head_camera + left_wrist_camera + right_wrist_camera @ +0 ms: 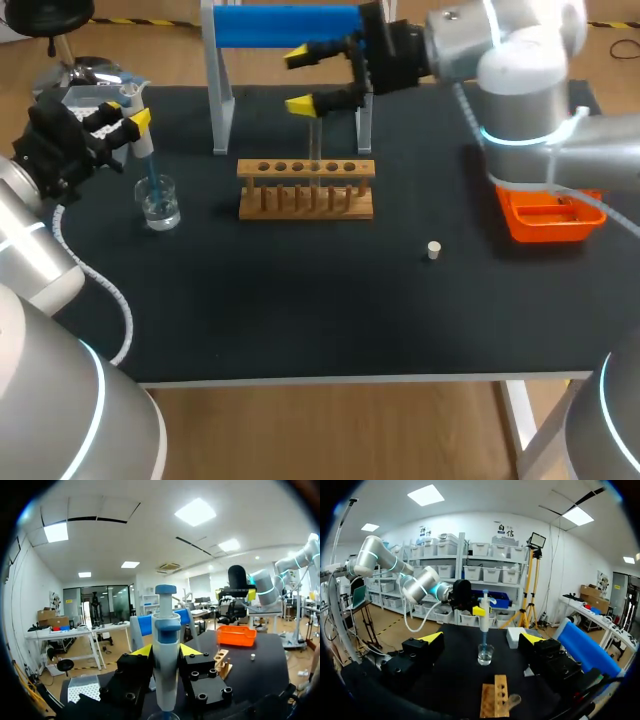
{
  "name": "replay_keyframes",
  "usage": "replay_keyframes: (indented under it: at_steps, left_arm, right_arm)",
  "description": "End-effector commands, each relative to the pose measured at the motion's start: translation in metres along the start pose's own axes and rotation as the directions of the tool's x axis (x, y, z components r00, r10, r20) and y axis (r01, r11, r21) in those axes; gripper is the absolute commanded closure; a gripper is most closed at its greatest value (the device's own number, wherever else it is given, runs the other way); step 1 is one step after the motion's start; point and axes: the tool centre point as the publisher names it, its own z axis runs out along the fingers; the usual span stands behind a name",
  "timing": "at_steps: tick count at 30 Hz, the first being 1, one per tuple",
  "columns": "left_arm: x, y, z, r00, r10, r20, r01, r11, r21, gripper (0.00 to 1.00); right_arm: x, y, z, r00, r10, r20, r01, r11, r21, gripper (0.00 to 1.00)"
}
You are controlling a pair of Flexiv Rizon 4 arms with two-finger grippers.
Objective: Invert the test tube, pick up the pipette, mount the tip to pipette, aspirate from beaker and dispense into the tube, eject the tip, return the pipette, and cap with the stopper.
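Observation:
My left gripper (128,120) is shut on the white and blue pipette (143,147), holding it upright at the table's far left. The pipette's blue tip dips into the glass beaker (159,203) of clear liquid. In the left wrist view the pipette (166,665) stands between the yellow fingers (142,651). My right gripper (303,80) hangs open above the wooden rack (305,188), just over a clear test tube (315,152) standing in the rack. The right wrist view shows the tube (509,701) in the rack (492,700) below the open fingers (432,636). A small white stopper (433,250) lies on the mat right of the rack.
A blue pipette stand (285,25) on metal legs rises behind the rack. An orange tray (548,218) sits at the right edge under my right arm. A white tip box (95,97) is at the far left corner.

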Motion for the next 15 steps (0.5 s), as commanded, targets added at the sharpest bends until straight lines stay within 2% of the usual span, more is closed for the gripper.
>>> replay_keyframes:
  at_steps: [1,15]
  left_arm:
    - [0.001,0.000,0.001,1.000,0.000,0.004,0.000,1.000,-0.001,1.00]
    - [0.001,0.000,0.001,1.000,0.000,0.004,0.000,1.000,-0.001,1.00]
  right_arm:
    - [-0.002,-0.014,-0.043,1.000,0.000,-0.001,0.000,1.000,0.010,0.00]
    - [-0.008,-0.065,-0.070,0.999,0.018,0.036,-0.019,0.998,0.056,0.00]
